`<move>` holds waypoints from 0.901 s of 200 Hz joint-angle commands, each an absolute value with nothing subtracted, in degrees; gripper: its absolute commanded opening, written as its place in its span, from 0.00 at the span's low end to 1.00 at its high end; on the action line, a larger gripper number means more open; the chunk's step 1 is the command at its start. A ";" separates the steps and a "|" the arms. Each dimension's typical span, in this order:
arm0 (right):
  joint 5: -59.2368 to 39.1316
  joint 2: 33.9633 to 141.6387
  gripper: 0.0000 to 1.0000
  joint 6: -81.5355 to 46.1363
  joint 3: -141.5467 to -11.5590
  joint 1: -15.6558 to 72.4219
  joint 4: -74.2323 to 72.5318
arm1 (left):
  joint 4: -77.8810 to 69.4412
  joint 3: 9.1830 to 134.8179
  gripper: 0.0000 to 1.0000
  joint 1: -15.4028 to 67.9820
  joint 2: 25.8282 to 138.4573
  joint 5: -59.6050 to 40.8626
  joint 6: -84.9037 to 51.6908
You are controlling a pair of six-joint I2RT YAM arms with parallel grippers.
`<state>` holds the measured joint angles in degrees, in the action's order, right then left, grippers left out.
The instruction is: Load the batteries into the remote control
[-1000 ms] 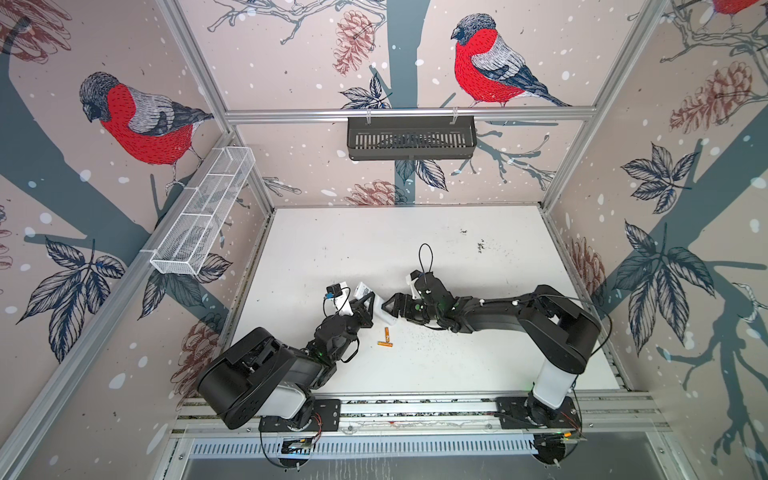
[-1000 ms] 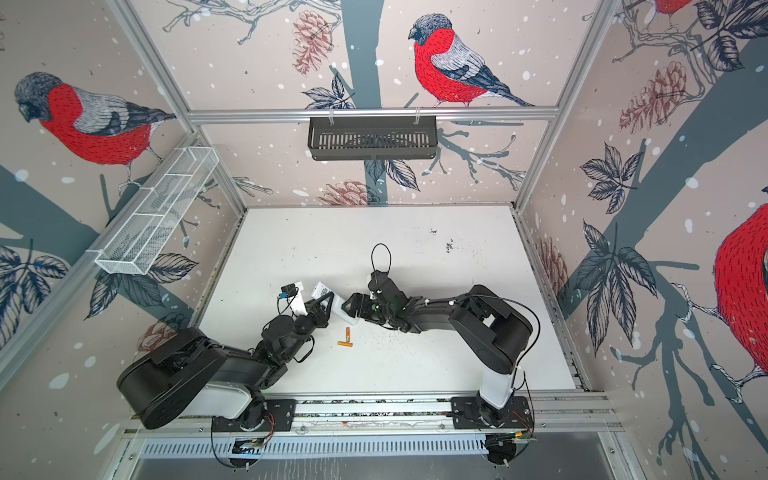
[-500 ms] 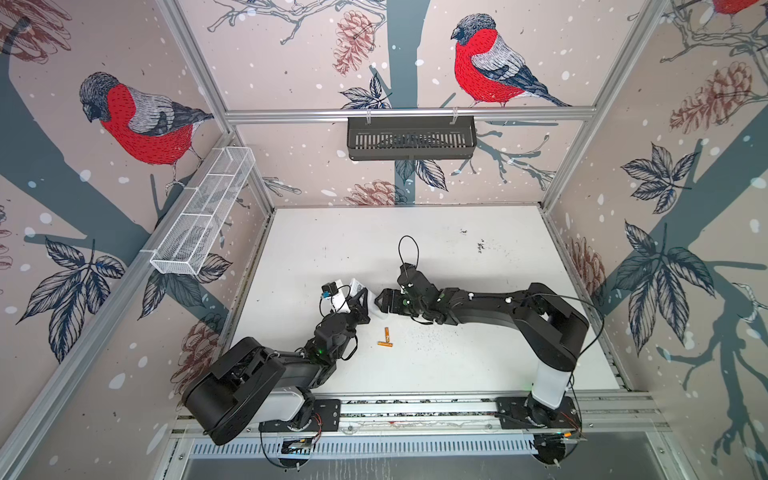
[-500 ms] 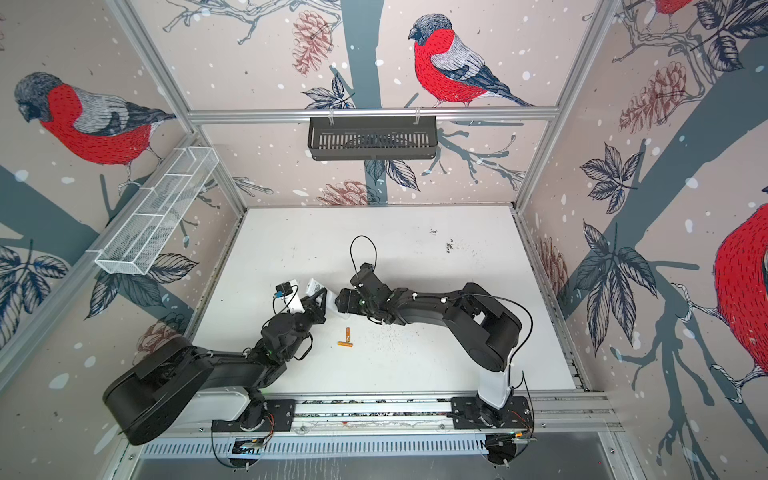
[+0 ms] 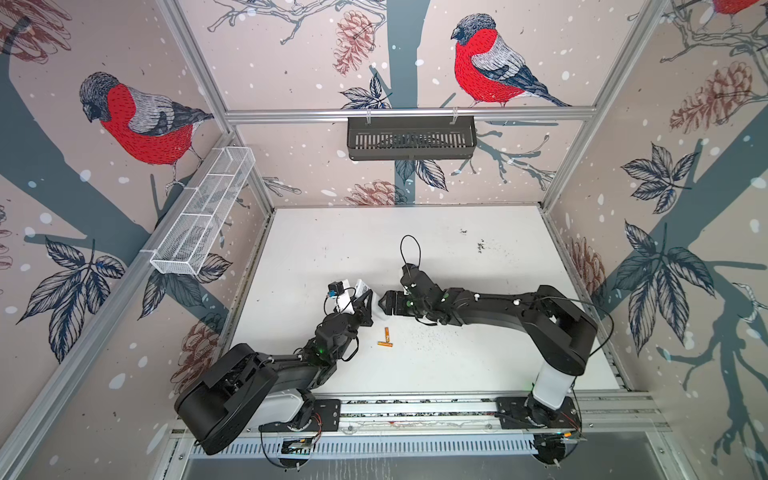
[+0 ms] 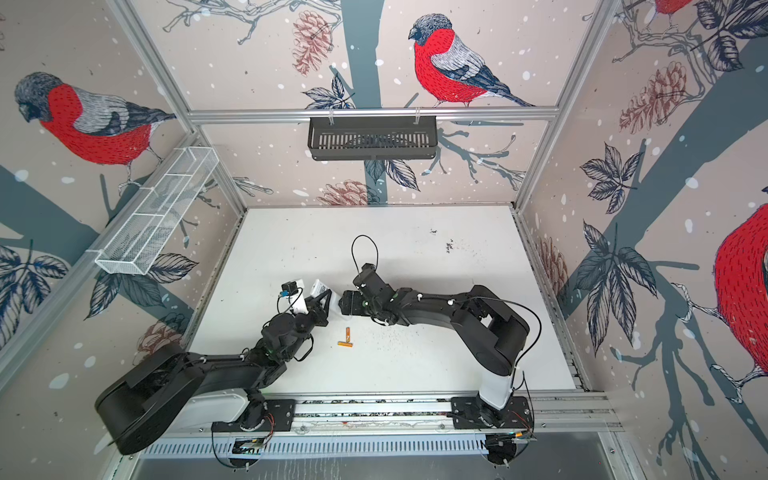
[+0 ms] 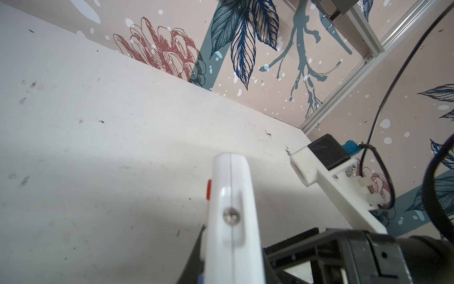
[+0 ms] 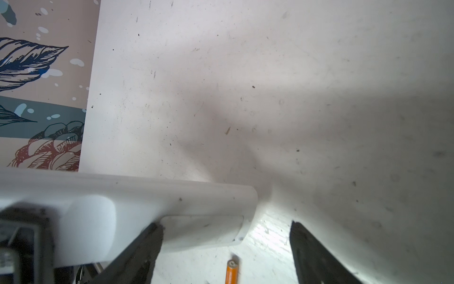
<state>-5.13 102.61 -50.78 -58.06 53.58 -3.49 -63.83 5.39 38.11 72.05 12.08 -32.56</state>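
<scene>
— What's on your screens?

— Biggest first: the scuffed white tabletop (image 5: 457,257). Over the last second my left tool (image 5: 291,368) has stayed about where it was and my right arm (image 5: 498,303) has swung in towards it. The gap between the two is now almost nothing.

— And the remote?

— The remote control (image 5: 360,287) is up off the tabletop and tilted. The left tool (image 5: 365,303) is clamped on it, as tight as it was a second ago. The remote's free end pokes out ahead of that tool, right into the mouth of the right tool (image 8: 226,227).

— Has the right one taken hold?

— No. Its jaws stand wide, no narrower than before. In the right wrist view one finger (image 8: 147,243) sits against the remote's plain back or just beside it; I can't tell which. The other finger is well clear.

— Batteries?

— The batteries (image 5: 386,337) haven't budged. Both lie on the tabletop below the right tool, on my side of it, forming an L. Neither has been picked up.

— So where does that leave us?

— I'm lined up on the remote's back, and I'd judge the cover comes next. Loading hasn't begun.
</scene>
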 commanded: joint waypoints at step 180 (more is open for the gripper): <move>0.00 97.12 0.84 -48.27 -54.67 54.13 6.73 | -64.09 5.27 0.00 38.54 72.25 8.64 -32.12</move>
<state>-3.31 97.38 -49.32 -55.11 53.95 0.40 -64.10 5.28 38.54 72.29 7.75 -32.67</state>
